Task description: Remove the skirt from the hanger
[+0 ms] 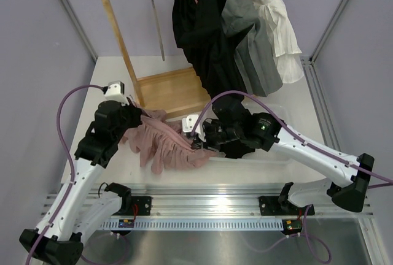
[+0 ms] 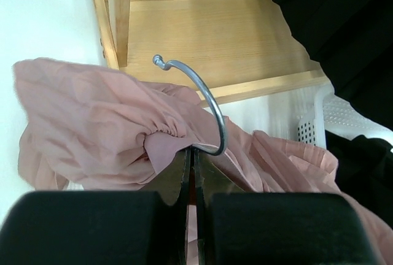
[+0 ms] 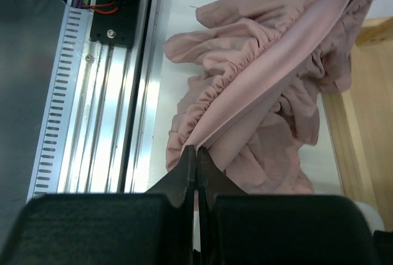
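Observation:
The pink skirt [image 1: 163,145] is held up bunched above the white table between my two arms. A metal hanger hook [image 2: 212,102] curves up out of its gathered top; the rest of the hanger is hidden in the fabric. My left gripper [image 2: 191,149] is shut at the foot of that hook, with pink cloth pinched beside it; from above it [image 1: 136,118] sits at the skirt's left end. The right gripper [image 3: 196,148] is shut on the skirt's elastic waistband [image 3: 245,75], which runs taut away from the jaws; from above it [image 1: 198,142] sits at the skirt's right end.
A wooden clothes rack [image 1: 172,90] stands behind the skirt, its rail carrying black garments [image 1: 206,38], grey and white ones [image 1: 258,26] and a bare wire hanger [image 1: 156,26]. A white plastic basket [image 2: 331,115] holds dark cloth at the right. An aluminium rail [image 1: 209,207] runs along the near edge.

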`<action>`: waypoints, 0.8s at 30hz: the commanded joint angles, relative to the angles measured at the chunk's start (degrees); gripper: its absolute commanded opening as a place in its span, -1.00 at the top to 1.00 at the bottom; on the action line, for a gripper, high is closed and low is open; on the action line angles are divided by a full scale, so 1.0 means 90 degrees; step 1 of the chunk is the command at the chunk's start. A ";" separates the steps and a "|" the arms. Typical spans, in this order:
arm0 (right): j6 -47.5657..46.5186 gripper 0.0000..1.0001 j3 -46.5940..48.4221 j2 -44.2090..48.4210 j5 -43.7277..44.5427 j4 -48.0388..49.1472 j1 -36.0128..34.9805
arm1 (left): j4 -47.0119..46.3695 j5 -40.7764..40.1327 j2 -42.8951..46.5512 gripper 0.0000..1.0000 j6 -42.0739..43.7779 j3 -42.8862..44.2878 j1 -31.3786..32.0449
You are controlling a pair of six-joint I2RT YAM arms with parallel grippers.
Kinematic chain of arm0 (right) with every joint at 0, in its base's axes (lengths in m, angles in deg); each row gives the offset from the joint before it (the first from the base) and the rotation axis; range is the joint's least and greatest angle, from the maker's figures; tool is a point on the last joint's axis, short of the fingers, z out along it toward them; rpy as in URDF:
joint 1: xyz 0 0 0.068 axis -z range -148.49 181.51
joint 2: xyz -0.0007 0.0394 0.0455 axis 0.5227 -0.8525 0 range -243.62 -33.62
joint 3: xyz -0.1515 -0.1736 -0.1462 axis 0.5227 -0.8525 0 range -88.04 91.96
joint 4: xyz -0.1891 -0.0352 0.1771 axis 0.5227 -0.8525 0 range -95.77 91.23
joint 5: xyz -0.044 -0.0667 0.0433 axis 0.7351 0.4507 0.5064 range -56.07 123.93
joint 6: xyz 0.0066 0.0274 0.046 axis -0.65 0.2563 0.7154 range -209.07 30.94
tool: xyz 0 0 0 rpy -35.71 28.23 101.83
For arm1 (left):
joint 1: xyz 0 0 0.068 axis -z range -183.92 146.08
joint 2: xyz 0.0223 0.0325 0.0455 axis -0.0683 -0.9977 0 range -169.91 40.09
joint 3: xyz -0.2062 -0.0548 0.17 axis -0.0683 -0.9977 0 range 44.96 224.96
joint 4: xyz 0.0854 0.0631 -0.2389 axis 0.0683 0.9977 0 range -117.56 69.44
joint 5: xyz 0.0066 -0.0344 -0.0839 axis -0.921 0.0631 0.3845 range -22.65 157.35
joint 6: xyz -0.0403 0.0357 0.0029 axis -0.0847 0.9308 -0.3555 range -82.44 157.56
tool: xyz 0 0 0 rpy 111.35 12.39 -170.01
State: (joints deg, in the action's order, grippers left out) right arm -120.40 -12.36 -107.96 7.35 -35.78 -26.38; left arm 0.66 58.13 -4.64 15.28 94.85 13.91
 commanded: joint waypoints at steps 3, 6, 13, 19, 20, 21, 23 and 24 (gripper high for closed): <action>-0.0122 1.00 0.0652 -0.0118 -0.0092 -0.0799 -0.0394 | -0.0802 -0.0715 -0.0303 1.00 -0.0033 0.0268 -0.0203; -0.0122 0.99 0.1102 -0.0371 -0.0112 -0.0886 -0.0530 | -0.0822 -0.0627 -0.0430 1.00 -0.0092 0.0258 -0.0193; -0.0249 0.94 0.1501 -0.0762 0.0298 -0.0740 -0.0804 | -0.0715 -0.0607 -0.0391 1.00 -0.0024 0.0297 -0.0193; -0.0298 0.95 0.0999 -0.0861 0.0473 -0.0663 -0.0804 | -0.0705 -0.0461 -0.0196 1.00 -0.0151 0.0325 -0.0203; -0.0308 0.95 0.0792 -0.0822 0.0522 -0.0518 -0.0814 | -0.0647 -0.0393 -0.0138 1.00 -0.0180 0.0355 -0.0213; -0.0308 0.95 0.0597 -0.0802 0.0561 -0.0439 -0.0804 | -0.0608 -0.0315 -0.0118 1.00 -0.0209 0.0394 -0.0242; -0.0288 0.95 0.0040 -0.0841 0.0659 -0.0244 -0.0795 | -0.0568 -0.0033 -0.0050 1.00 -0.0403 0.0482 -0.0329; -0.0269 0.95 -0.0107 -0.0880 0.0650 -0.0185 -0.0785 | -0.0578 0.0095 -0.0011 1.00 -0.0482 0.0502 -0.0349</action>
State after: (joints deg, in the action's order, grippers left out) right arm -122.54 -8.88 -116.05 12.04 -37.80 -32.95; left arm -0.01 58.09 -6.63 13.00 95.11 12.20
